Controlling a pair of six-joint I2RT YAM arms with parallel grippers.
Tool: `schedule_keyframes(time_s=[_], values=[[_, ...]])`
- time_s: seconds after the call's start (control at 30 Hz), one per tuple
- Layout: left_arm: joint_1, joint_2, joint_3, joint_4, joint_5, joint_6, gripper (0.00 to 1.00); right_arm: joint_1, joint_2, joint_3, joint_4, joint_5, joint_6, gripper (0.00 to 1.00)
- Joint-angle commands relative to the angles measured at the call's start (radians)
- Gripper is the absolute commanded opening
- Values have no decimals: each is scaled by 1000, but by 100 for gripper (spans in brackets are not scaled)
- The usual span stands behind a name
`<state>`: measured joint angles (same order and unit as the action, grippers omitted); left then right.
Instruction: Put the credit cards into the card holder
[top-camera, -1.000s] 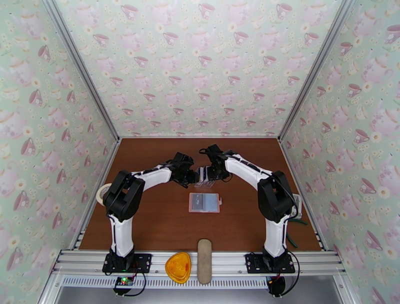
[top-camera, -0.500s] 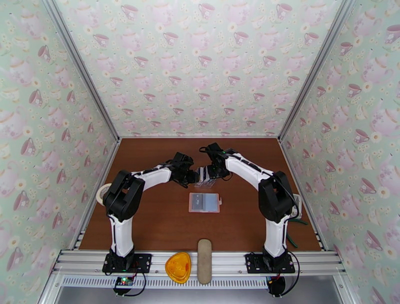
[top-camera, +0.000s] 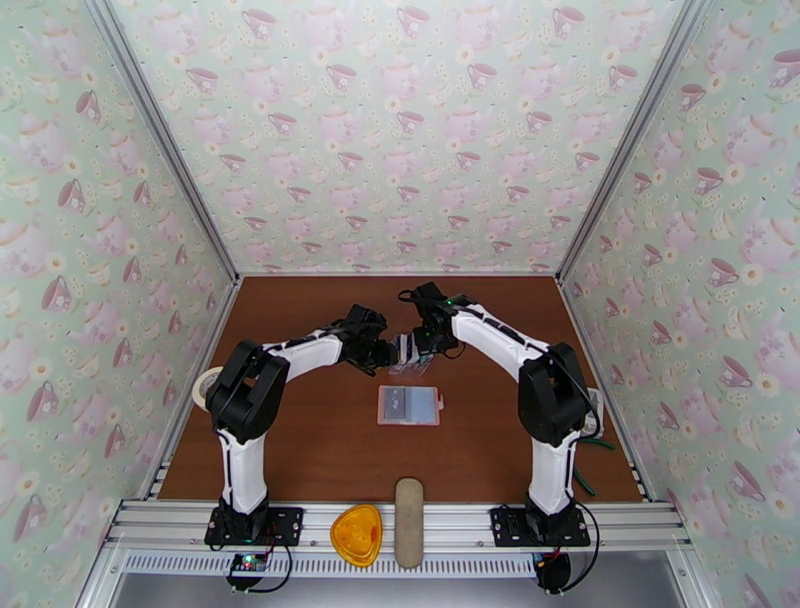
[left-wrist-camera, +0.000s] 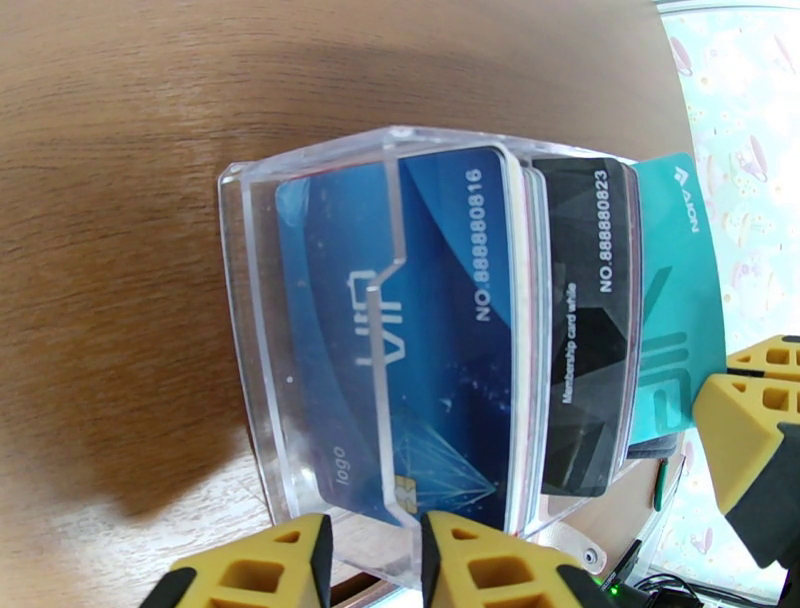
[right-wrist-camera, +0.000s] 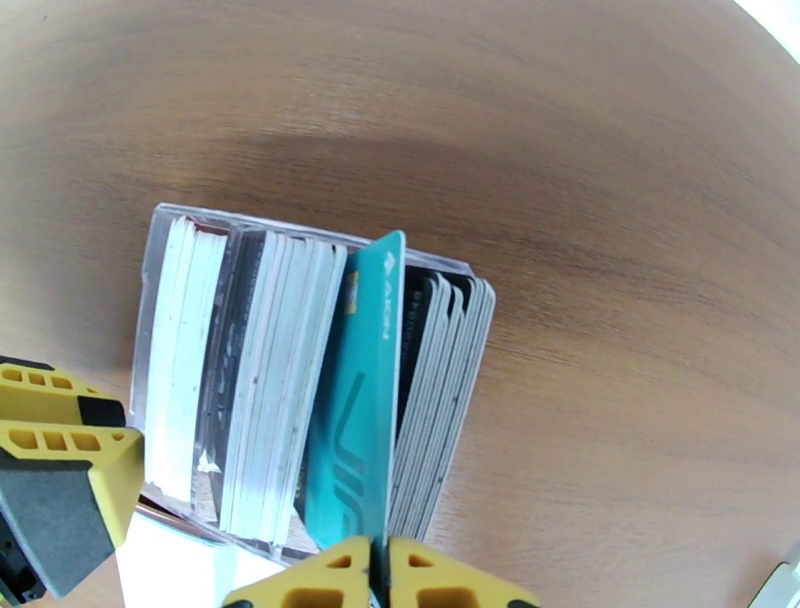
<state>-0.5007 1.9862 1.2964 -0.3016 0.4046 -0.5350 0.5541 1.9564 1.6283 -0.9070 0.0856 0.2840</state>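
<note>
Several credit cards (right-wrist-camera: 270, 370) stand on edge in a clear plastic rack (left-wrist-camera: 250, 300) at mid-table. A blue card and a black card (left-wrist-camera: 585, 330) face the left wrist camera. My left gripper (left-wrist-camera: 375, 560) is shut on the rack's end wall. My right gripper (right-wrist-camera: 378, 575) is shut on the top edge of a teal card (right-wrist-camera: 365, 400) that sticks up out of the stack. In the top view both grippers, left (top-camera: 390, 352) and right (top-camera: 412, 345), meet over the rack. The card holder (top-camera: 410, 405), pale pink with translucent sleeves, lies flat just in front of them.
On the front rail lie a long beige oval case (top-camera: 408, 535) and an orange piece (top-camera: 357, 533). A tape roll (top-camera: 207, 385) sits by the left wall. Small tools (top-camera: 592, 415) lie at the right edge. Patterned walls close in the table on three sides.
The right gripper's jaws have closed onto the teal card. Both arms have stayed almost where they were, and the left gripper's hold on the rack is unchanged.
</note>
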Motion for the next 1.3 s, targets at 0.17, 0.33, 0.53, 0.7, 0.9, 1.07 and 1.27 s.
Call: schedule_keyframes(time_s=[0.17, 0.33, 0.53, 0.7, 0.9, 1.07, 1.27], values=[[16, 0, -20, -37, -18, -5, 31, 9, -16, 5, -5, -67, 19, 8], [16, -3, -23, -39, -19, -4, 31, 19, 15, 8, 6, -86, 29, 10], [16, -6, -22, -41, -21, -2, 31, 18, 46, 19, 11, -90, 35, 15], [16, -9, -22, -43, -21, -1, 31, 18, 63, 34, 10, -98, 38, 19], [16, -8, -20, -43, -21, -2, 31, 14, 77, 68, 8, -98, 49, 25], [16, -7, -20, -43, -20, -2, 31, 4, 110, 119, -11, -94, 56, 24], [16, -10, -22, -45, -23, -1, 31, -5, 122, 142, -19, -90, 67, 21]])
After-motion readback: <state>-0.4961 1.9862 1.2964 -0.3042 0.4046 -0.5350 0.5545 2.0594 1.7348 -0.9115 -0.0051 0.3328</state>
